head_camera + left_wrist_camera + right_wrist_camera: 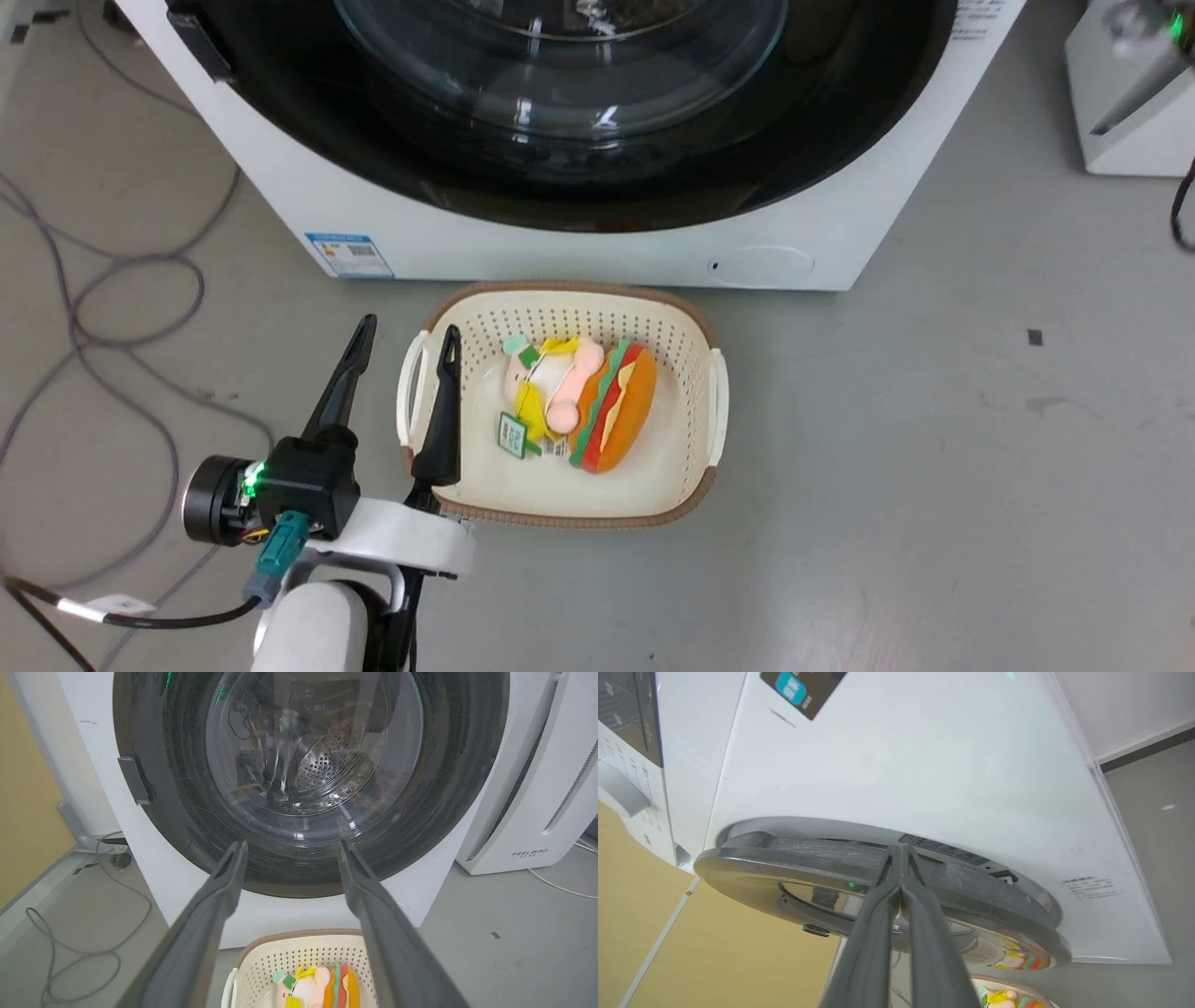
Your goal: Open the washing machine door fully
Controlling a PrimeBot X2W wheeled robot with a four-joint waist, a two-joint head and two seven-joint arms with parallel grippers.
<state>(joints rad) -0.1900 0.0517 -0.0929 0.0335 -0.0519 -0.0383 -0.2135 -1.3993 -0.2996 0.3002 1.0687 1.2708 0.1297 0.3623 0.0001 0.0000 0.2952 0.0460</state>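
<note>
The washing machine door (597, 187) is a glossy black ring around a bulging glass window, spanning most of the white machine's front. In the right wrist view the door (784, 863) is seen edge-on, with a narrow gap between it and the machine. My right gripper (901, 848) is shut, its tips against the door's rim at that gap. My left gripper (411, 327) is open with nothing in it, well above the floor over the basket's left side. It points at the door (444, 765) from a distance. A grey latch tab (133, 779) sits on the door's left edge.
A cream basket (560, 291) holding a burger plush (616, 406) and a small doll stands on the floor just before the machine. Grey cables (93, 280) loop on the floor at the left. A white appliance (537, 788) stands to the machine's right.
</note>
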